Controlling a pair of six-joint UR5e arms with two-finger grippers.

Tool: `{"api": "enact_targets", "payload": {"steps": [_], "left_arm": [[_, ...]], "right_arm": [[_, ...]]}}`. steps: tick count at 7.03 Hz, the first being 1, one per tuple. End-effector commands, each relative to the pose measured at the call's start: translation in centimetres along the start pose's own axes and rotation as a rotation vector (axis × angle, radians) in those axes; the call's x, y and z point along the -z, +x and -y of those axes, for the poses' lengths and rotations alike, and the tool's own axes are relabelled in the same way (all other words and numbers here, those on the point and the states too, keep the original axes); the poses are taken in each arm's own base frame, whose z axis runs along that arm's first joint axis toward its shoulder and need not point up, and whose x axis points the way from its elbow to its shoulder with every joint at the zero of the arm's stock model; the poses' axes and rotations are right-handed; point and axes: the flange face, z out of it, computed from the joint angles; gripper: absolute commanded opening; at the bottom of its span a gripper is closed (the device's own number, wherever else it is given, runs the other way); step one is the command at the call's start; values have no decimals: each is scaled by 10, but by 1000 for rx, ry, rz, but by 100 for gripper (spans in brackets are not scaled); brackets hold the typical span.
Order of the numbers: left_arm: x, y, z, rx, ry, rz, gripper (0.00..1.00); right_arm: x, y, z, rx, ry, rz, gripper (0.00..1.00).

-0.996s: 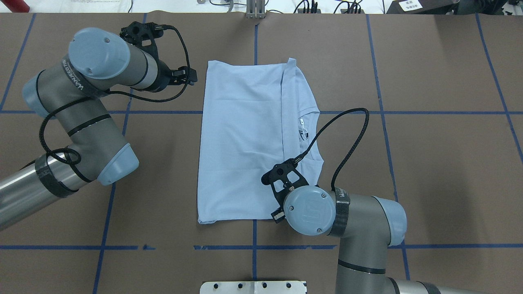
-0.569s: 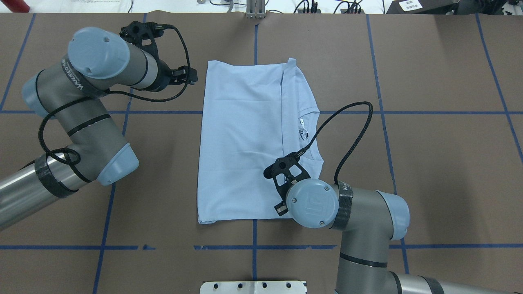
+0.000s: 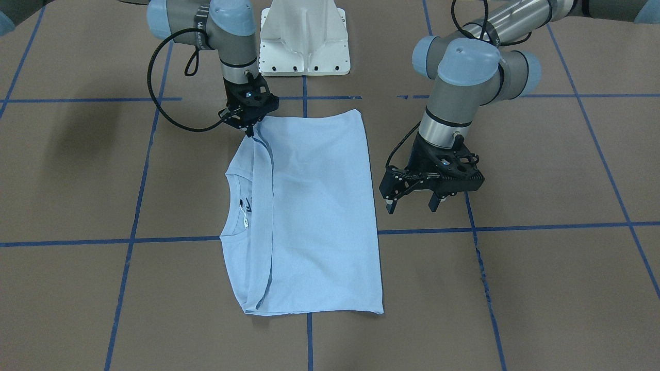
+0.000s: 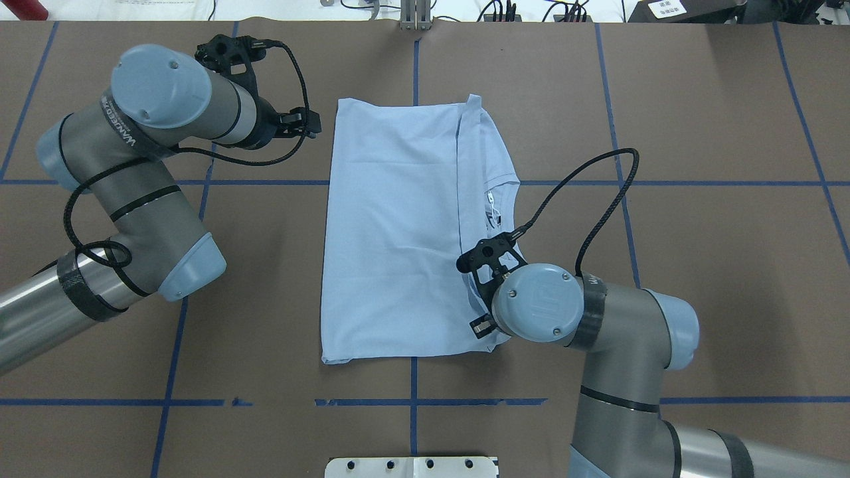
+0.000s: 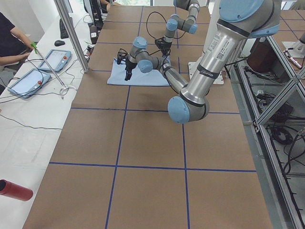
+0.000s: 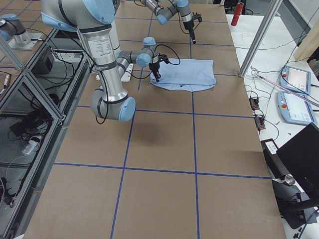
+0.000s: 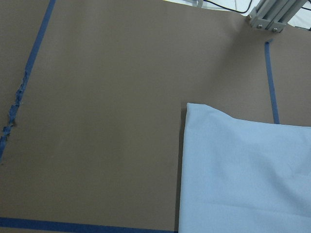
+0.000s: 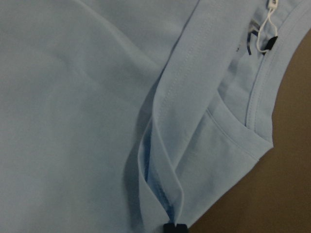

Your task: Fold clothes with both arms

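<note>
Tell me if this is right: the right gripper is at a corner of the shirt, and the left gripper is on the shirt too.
Not quite. The left gripper is off the shirt, open over the table beside its edge; the front-facing view shows it. The right gripper is at a corner of the shirt.

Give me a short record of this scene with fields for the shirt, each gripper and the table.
garment: light blue T-shirt, folded into a rectangle, lying flat
collar: exposed on the side towards the right arm, white tag showing
left gripper: open, beside the shirt's opposite long edge, not touching it
right gripper: appears closed on a raised fold at the shirt's corner nearest the robot base
table: brown surface with a blue tape grid
</note>
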Motion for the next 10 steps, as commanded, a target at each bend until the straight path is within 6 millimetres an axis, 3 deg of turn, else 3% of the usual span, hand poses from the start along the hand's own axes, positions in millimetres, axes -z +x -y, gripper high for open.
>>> {"api": "enact_targets", "payload": {"steps": [1, 2, 3, 4, 6, 8, 9, 10], "left_arm": [[-3, -3, 0, 1, 0, 7, 100], [-4, -3, 0, -1, 0, 8, 100], [-4, -2, 0, -1, 0, 7, 100], [-3, -1, 0, -1, 1, 5, 100], [-2, 0, 1, -3, 2, 2, 100], [1, 2, 3, -3, 2, -3, 100], [1, 1, 3, -4, 4, -4, 100], [1, 1, 3, -3, 3, -3, 100]], "right_arm": [[8, 39, -31, -45, -26, -11, 5], [9, 48, -44, -129, -52, -5, 27], [9, 45, -42, -157, -53, -1, 94], [12, 51, -34, -171, -40, -6, 100], [24, 65, -5, -199, 5, -11, 100], [10, 56, 76, -252, 47, -41, 100], [-6, 56, 94, -237, 35, -67, 100], [-18, 62, 100, -200, 23, -89, 100]]}}
